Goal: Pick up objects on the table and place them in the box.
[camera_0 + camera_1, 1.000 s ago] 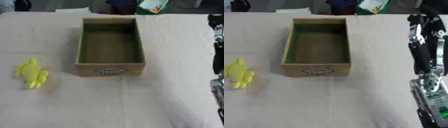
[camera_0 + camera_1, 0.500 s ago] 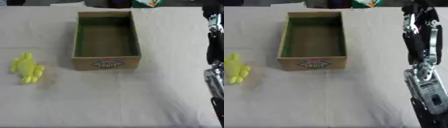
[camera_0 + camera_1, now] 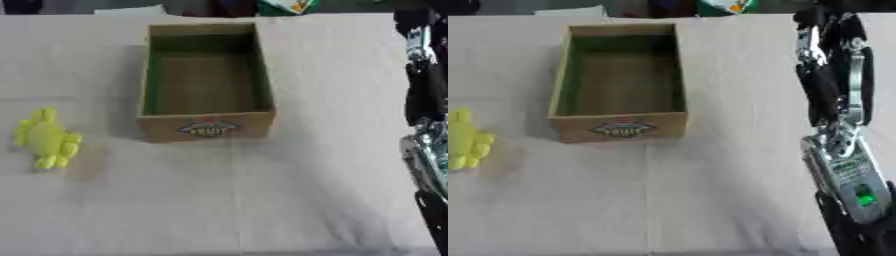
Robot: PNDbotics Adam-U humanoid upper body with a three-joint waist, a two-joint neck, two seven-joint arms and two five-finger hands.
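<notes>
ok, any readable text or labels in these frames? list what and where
Box front wall: oval label, lettering too blurred to read.
Green and white package at far table edge: orange mark, no legible text.
Right arm: green spot, no readable marking.
Yellow toy: none.
</notes>
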